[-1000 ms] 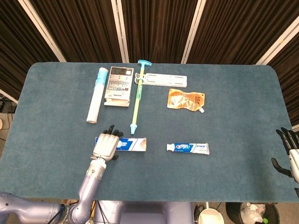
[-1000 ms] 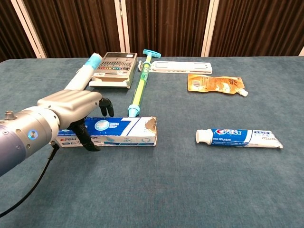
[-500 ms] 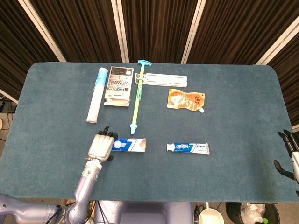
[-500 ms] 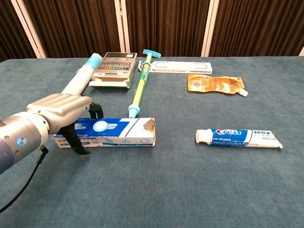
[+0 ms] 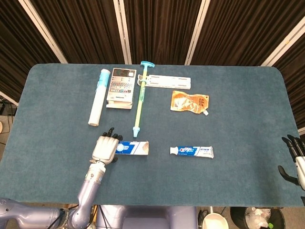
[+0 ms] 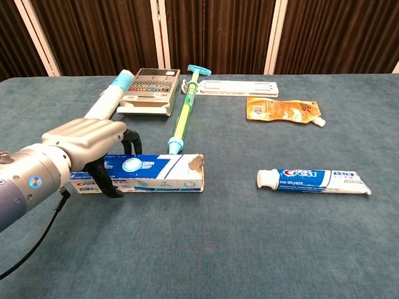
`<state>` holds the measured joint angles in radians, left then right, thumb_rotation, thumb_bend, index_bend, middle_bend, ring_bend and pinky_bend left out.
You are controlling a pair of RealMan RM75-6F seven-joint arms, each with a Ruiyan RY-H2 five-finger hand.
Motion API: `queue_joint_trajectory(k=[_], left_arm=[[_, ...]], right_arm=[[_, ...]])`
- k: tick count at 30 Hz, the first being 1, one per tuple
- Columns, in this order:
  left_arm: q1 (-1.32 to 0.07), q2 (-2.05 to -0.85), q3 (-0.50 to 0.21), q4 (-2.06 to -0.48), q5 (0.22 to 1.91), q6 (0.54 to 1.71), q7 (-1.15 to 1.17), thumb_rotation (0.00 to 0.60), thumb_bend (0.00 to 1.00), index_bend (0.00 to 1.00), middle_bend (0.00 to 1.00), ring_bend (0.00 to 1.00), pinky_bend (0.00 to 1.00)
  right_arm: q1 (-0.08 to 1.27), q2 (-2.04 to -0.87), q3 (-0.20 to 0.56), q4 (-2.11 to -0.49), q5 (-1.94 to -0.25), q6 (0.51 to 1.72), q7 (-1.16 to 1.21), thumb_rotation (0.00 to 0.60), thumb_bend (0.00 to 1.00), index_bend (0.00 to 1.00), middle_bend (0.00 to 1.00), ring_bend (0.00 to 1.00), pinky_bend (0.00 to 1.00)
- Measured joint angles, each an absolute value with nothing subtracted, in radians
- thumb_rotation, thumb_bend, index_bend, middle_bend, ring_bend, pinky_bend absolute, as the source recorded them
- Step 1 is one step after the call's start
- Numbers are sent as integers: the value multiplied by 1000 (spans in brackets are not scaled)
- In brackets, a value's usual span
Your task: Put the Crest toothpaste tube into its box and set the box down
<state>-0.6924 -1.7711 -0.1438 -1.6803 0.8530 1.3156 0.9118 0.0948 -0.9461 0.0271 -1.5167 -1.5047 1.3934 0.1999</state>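
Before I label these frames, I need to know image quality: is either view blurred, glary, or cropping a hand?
Head view: evenly lit, sharp, soft shadows; the right hand is cut by the frame edge. Chest view: the left hand looms large, edges slightly soft; blue-and-white cardboard toothpaste box print stays readable, no glare.

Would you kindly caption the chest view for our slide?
Left robot hand grasps the toothpaste box; the Crest tube lies apart on the blue table.

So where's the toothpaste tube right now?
In the head view the toothpaste tube lies flat near the table's front centre, right of its box and apart from it, below the orange pouch.
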Motion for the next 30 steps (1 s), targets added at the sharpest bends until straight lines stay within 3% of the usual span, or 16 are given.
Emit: queue_joint_trajectory(k=[7, 10, 21, 30], left_arm=[[-693, -1768, -145, -1686, 848, 1317, 923, 600, 131, 353, 379, 115, 257], [-694, -1771, -146, -1685, 852, 1320, 924, 600, 194, 383, 411, 129, 257], [-698, -1789, -146, -1658, 872, 1320, 921, 600, 214, 379, 409, 130, 257], [-702, -1801, -152, -1640, 869, 1314, 925, 600, 324, 417, 446, 154, 257]], right_arm=[[95, -953, 27, -1512, -1498, 1386, 197, 600, 347, 104, 83, 60, 0], [95, -954, 28, -1513, -1497, 1386, 199, 600, 348, 104, 83, 60, 0], [81, -944, 23, -1503, -1500, 1398, 216, 600, 348, 112, 83, 61, 0], [69, -953, 17, -1473, -1505, 1411, 234, 600, 348, 113, 83, 61, 0]])
